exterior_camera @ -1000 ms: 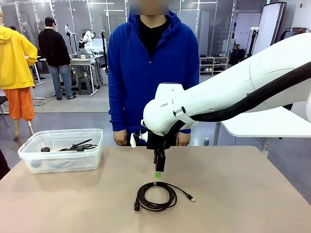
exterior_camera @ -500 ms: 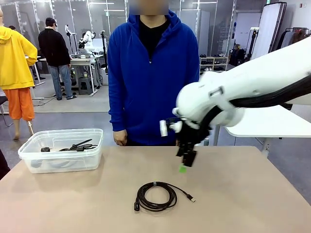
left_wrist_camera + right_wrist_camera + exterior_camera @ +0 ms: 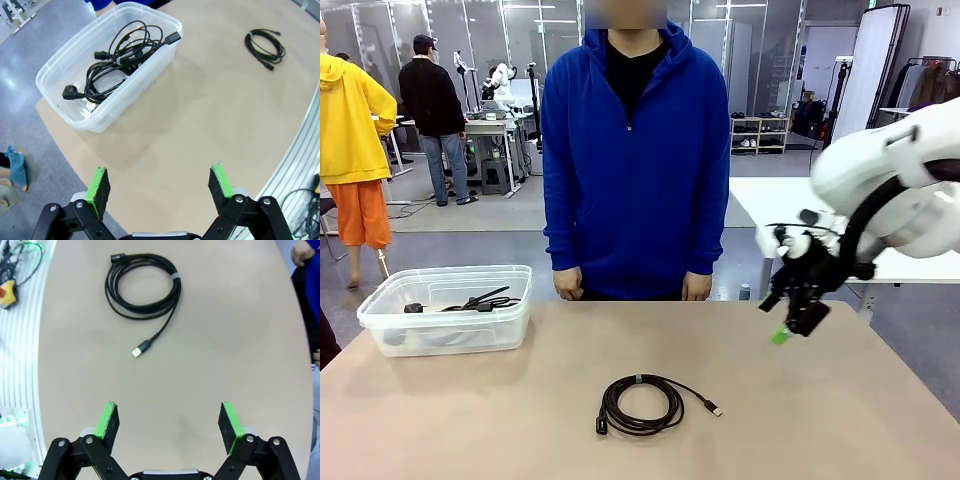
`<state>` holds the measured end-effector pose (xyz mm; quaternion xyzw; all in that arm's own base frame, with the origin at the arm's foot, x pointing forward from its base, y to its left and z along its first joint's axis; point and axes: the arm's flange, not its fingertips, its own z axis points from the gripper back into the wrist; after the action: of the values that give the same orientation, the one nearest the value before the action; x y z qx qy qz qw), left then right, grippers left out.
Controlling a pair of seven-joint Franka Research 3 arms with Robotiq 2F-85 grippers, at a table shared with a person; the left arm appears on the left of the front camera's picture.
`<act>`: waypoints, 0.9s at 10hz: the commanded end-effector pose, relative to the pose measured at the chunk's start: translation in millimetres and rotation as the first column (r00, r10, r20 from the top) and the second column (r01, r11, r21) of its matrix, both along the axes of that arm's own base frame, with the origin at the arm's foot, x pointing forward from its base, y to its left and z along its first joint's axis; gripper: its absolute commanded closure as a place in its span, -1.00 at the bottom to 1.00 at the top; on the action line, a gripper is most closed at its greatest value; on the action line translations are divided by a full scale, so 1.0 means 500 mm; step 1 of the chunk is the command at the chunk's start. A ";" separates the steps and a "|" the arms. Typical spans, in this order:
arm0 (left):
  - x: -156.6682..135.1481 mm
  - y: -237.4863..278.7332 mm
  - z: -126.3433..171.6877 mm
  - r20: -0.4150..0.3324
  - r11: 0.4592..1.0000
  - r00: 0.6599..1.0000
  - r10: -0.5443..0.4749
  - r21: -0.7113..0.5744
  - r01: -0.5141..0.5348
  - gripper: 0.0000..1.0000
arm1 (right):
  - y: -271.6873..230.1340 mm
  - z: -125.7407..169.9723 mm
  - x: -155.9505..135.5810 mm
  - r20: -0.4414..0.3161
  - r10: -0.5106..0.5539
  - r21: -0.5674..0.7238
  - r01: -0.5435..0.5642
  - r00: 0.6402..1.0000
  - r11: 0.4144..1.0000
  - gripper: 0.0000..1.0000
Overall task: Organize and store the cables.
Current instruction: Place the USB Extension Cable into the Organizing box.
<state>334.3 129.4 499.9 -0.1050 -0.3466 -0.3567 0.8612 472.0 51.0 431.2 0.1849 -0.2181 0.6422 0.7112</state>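
One coiled cable point(image 3: 640, 403) on the counter point(image 3: 840, 400), left of our right tool point(image 3: 788, 327); nearer arm, jaws wide, empty.

Right gripper point(image 3: 788, 325): blurred in the front view, jaw gap unreadable there. Bin point(image 3: 380, 318): cables point(image 3: 470, 300) inside largely masked by its frosted wall. Person's hands point(image 3: 568, 283): lower parts hidden behind the table point(image 3: 840, 400) edge.
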 end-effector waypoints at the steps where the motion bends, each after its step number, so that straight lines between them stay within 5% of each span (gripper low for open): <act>1: 0.000 0.000 0.000 0.000 1.000 1.000 0.000 0.000 0.000 -1.00 | -0.074 -0.001 -0.019 0.018 0.002 0.098 -0.003 1.000 0.995 -1.00; 3: 0.004 -0.079 0.038 0.060 0.993 0.991 -0.116 0.017 0.115 -1.00 | -0.165 0.003 -0.042 0.022 -0.051 0.171 0.047 0.998 0.984 -1.00; 5: 0.034 -0.188 0.076 0.057 0.947 0.947 -0.316 0.080 0.311 -1.00 | -0.256 0.007 -0.075 0.048 -0.106 0.255 0.090 0.993 0.963 -1.00; 9: 0.145 -0.519 0.060 -0.180 0.849 0.882 -0.434 0.244 0.468 -1.00 | -0.400 -0.053 -0.148 0.113 -0.110 0.405 0.055 0.987 0.913 -1.00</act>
<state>377.1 -113.7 522.3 -0.0888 -0.2392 -0.5855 0.7695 403.8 -138.8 415.2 0.2596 -0.3676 0.5589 0.6965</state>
